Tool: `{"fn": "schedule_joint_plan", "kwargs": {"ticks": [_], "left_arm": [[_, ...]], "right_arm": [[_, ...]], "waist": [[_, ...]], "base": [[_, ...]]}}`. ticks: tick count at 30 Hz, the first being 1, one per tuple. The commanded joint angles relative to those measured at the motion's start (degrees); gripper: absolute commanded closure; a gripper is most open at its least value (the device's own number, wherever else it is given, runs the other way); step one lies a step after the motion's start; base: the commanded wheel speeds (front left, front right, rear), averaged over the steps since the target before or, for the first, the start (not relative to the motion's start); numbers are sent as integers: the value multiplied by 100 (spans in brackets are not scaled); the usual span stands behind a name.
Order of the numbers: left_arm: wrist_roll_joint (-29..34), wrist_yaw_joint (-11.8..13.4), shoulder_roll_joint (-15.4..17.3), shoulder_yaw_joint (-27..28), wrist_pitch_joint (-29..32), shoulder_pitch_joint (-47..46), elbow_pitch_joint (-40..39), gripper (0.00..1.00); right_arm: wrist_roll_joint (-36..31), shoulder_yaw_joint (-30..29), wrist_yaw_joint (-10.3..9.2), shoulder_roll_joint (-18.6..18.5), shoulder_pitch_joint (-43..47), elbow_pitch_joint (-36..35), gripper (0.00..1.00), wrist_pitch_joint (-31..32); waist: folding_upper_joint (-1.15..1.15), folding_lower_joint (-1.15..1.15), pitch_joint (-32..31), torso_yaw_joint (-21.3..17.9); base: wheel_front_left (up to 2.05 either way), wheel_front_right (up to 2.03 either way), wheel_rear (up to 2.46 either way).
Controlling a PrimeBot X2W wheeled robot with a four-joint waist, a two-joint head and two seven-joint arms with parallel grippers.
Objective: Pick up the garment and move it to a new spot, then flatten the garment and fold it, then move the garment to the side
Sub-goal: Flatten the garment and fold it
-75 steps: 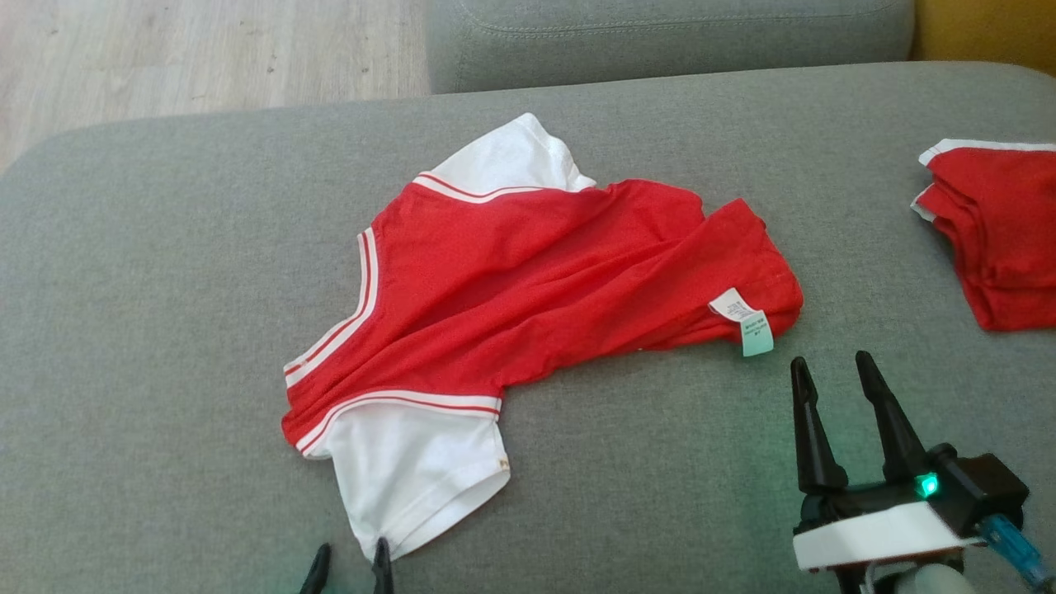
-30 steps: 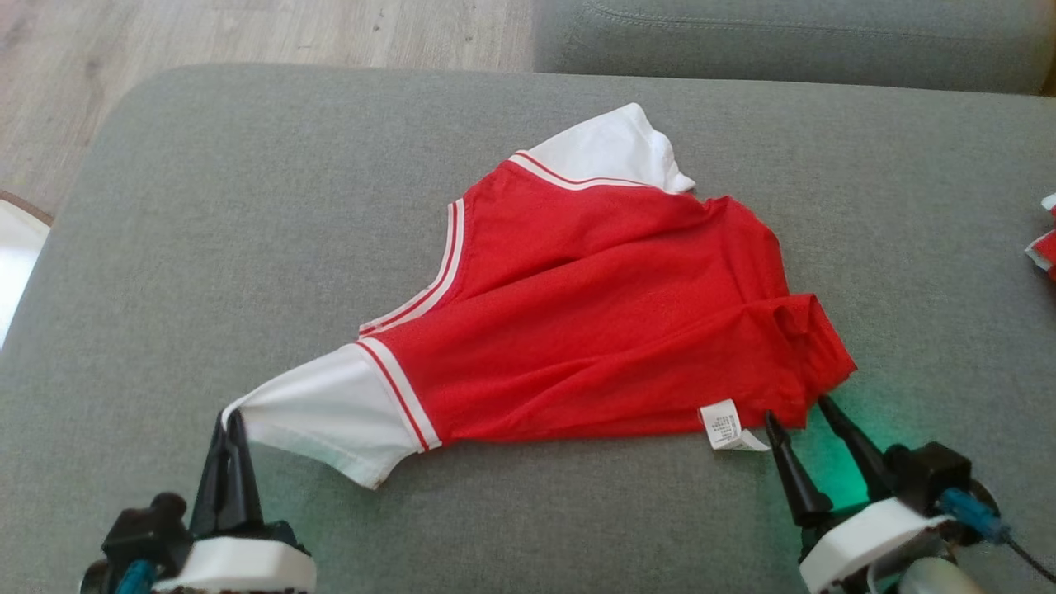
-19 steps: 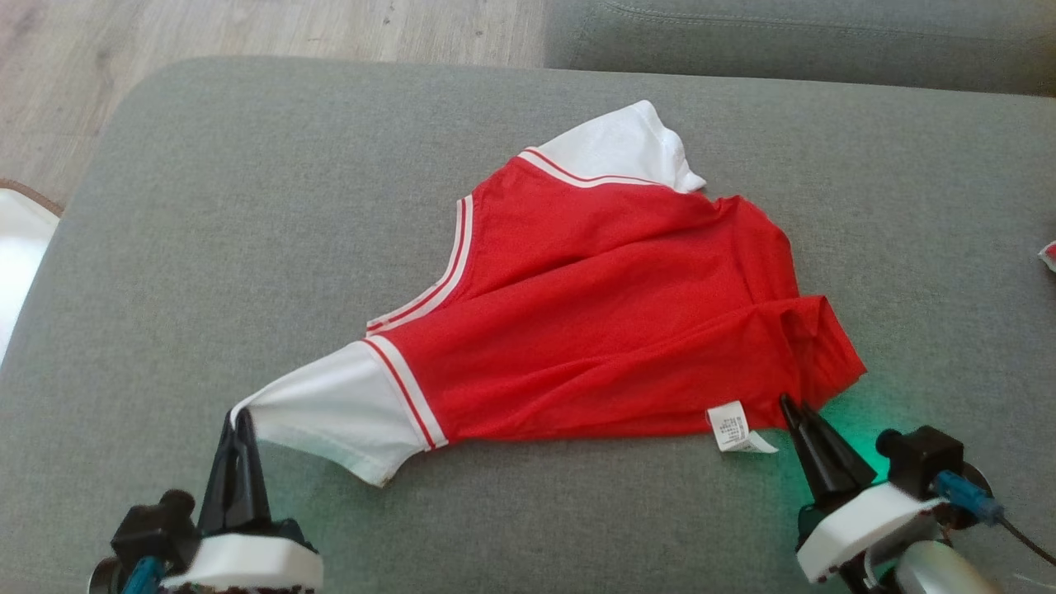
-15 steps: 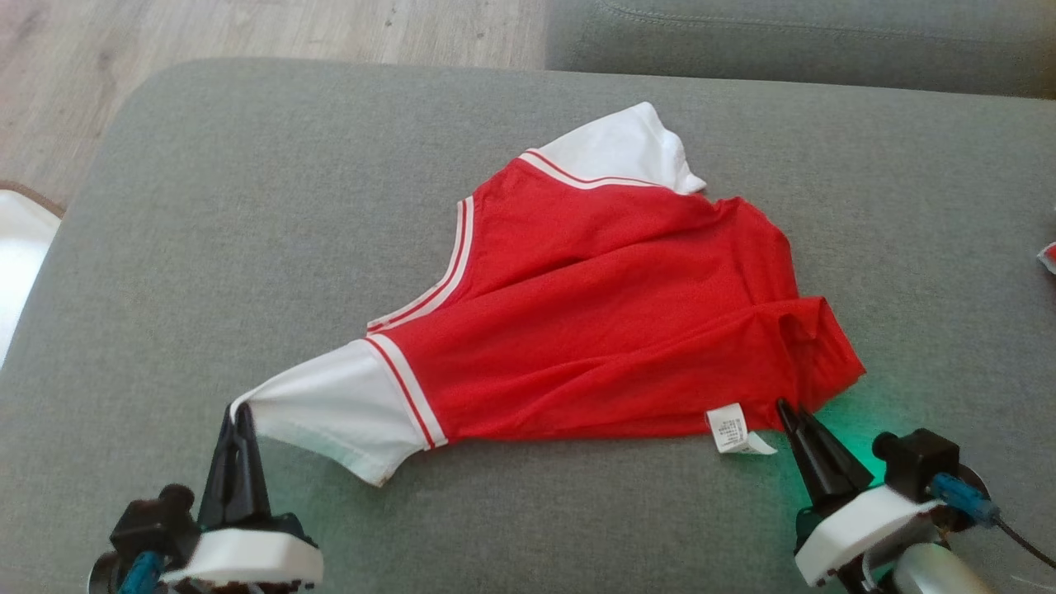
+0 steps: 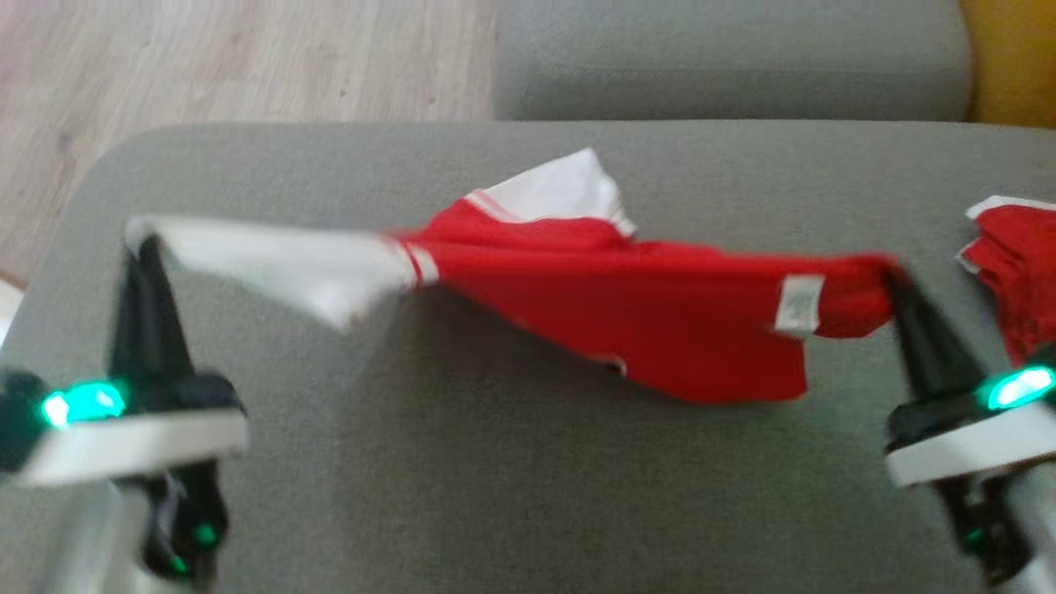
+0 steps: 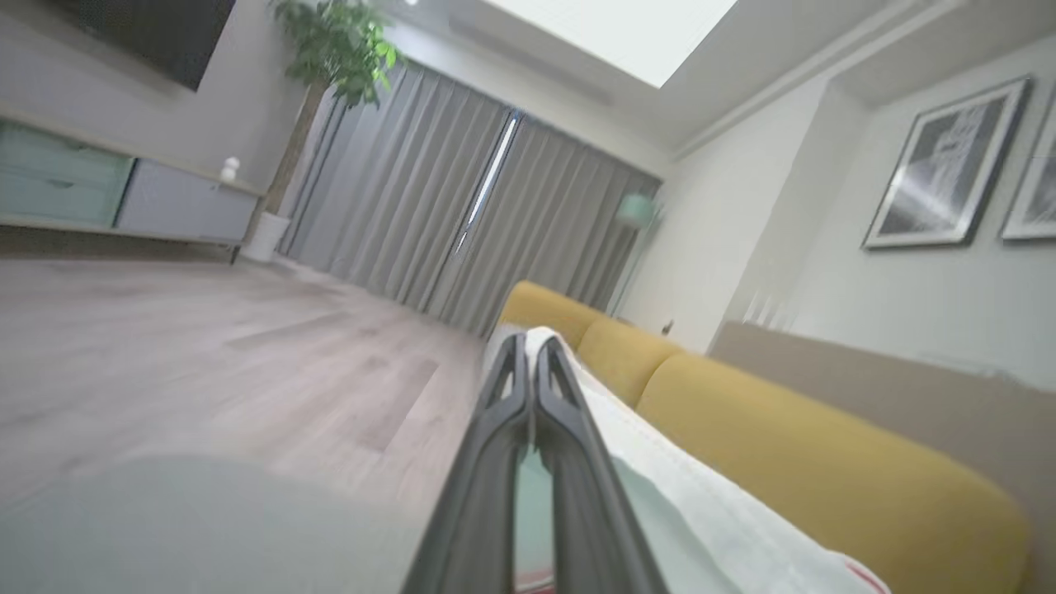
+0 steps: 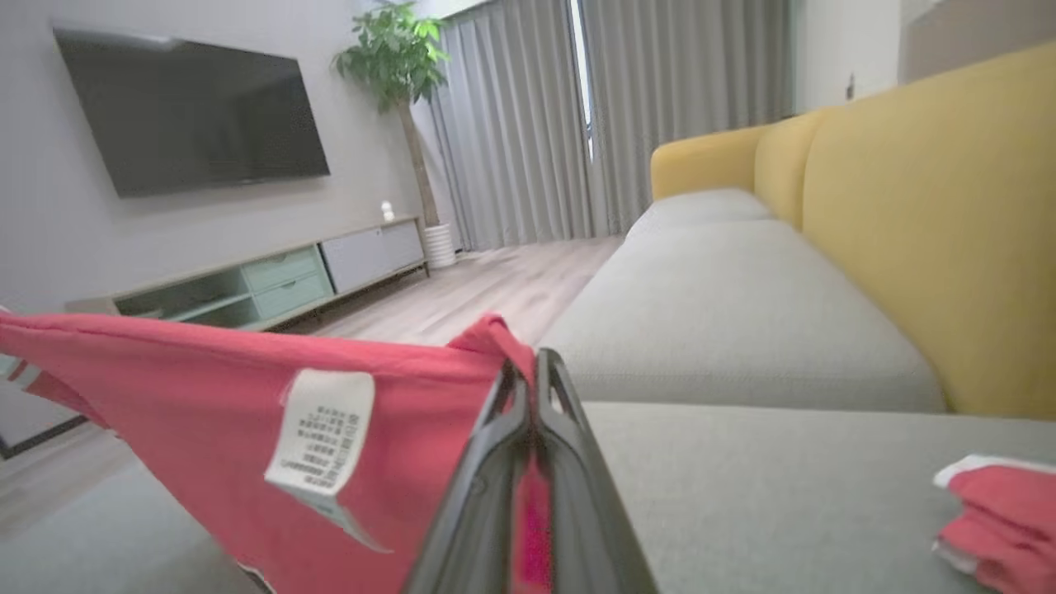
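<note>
**Red shirt [image 5: 660, 322] stretched over middle of grey cushion [image 5: 528, 495]**

The white sleeve [image 5: 272, 264] is clamped by the left gripper [image 5: 147, 247], the red hem corner [image 5: 862, 280] by the right gripper [image 5: 895, 276]; both jaws are closed on the cloth.

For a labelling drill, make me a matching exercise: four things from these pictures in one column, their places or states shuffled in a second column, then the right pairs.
Column one:
1. left gripper
2. right gripper
3. care label
4. second red garment

Column two:
A. lies on the grey cushion, at the head view's right edge
B. shut on the white sleeve of the held garment
C. hangs on the red cloth beside the right gripper
D. shut on the held garment's red corner

Pairs: 1-B; 2-D; 3-C; 4-A
</note>
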Motion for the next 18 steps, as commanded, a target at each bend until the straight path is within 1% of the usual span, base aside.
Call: {"fn": "schedule_joint_plan", "kwargs": {"ticks": [1, 4, 6, 10, 13, 15, 16, 18], "left_arm": [[-194, -38, 207, 346, 115, -598, -378, 100], [-547, -76, 341, 460, 475, -1269, -689, 100], [-789, -82, 386, 481, 730, -1781, -867, 100], [-1256, 34, 413, 461, 1289, -2869, -968, 100], [-1415, 215, 458, 361, 1725, -3595, -662, 100], [-1499, 339, 427, 299, 1942, -4085, -286, 100], [-1499, 339, 427, 299, 1942, -4085, -286, 100], [-1490, 410, 397, 237, 2037, -4604, 227, 100]], "right_arm": [[166, -92, -4, -373, -284, -442, 100, 99], [532, -411, -4, -772, -606, -1073, 100, 401], [879, -634, -4, -963, -914, -1409, 100, 641], [1354, -875, -4, -1258, -1839, -1805, 100, 1135], [1275, -810, -4, -1391, -2633, -1698, 100, 1434], [1219, -732, -4, -1279, -3192, -1369, 100, 1575], [1219, -732, -4, -1279, -3192, -1369, 100, 1575], [1154, -651, -4, -1044, -3759, -898, 100, 1677]], "waist": [[0, 0, -135, -140], [0, 0, -216, -281], [0, 0, -219, -377], [0, 0, -109, -597], [0, 0, 94, -719], [0, 0, 321, -769], [0, 0, 321, -769], [0, 0, 591, -794]], "base": [[0, 0, 0], [0, 0, 0], [0, 0, 0], [0, 0, 0], [0, 0, 0], [0, 0, 0], [0, 0, 0], [0, 0, 0]]}}
